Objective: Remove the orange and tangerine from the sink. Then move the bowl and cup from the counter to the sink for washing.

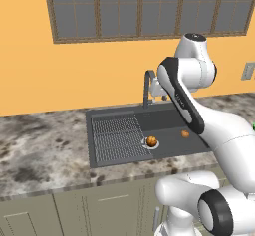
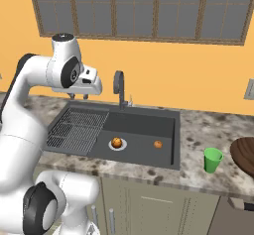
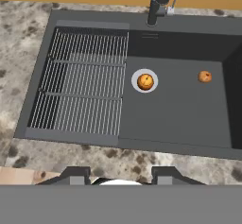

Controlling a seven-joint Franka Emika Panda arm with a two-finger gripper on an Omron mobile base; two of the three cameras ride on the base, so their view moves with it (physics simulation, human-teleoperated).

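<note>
Hand (image 3: pixel 120 175) high above sink (image 3: pixel 85 142) front rim, fingers apart, empty. Orange (image 3: pixel 145 81) on drain; tangerine (image 3: pixel 204 76) toward sink's right wall. Risk: round fruit rolls off if pinched off-centre.

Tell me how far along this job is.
Nothing is done yet. Both fruits are in the sink: one on the drain, a smaller one farther right. The claw hangs above the sink's front edge, holding nothing. The green cup and brown bowl wait on the counter.
</note>
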